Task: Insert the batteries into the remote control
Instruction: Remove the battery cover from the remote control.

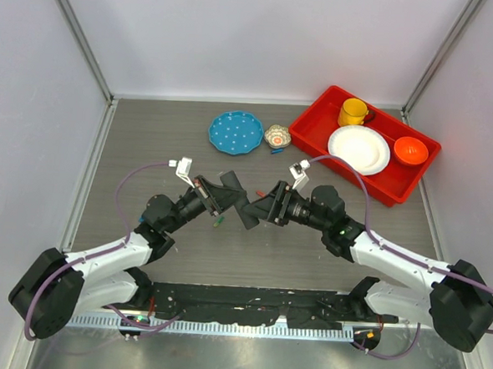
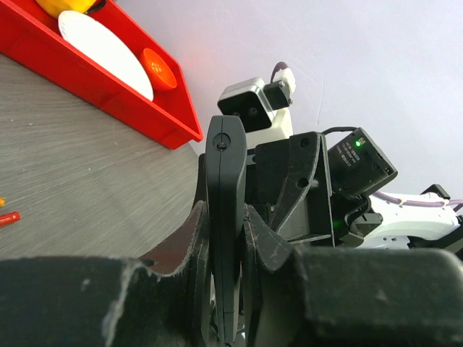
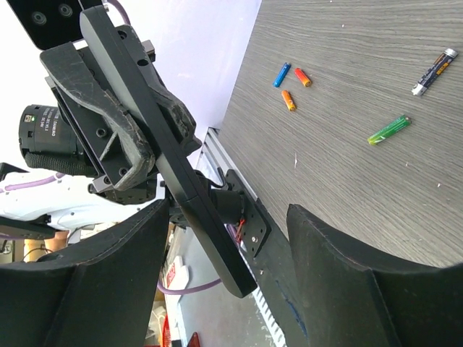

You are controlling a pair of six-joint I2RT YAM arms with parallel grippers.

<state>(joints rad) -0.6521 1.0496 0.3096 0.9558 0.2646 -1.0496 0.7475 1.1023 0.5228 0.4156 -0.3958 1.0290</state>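
My left gripper [image 1: 222,196] [image 2: 226,217] is shut on the remote control [image 1: 243,205] [image 2: 226,188] [image 3: 166,144], a slim black bar held up off the table. My right gripper [image 1: 262,209] [image 3: 228,213] is open, its two fingers standing either side of the bar's free end with gaps on both sides. In the right wrist view five batteries lie loose on the wood-grain table. One is a green cell [image 3: 388,129]. Another is a dark grey-black cell [image 3: 434,71] farther off.
A red bin [image 1: 397,184] at the back right holds a white plate [image 1: 359,150], a yellow cup [image 1: 352,112] and an orange bowl [image 1: 410,150]. A blue plate [image 1: 235,132] and a small patterned bowl [image 1: 276,136] sit behind the grippers. Small blue and orange batteries [image 3: 288,100] lie on the table.
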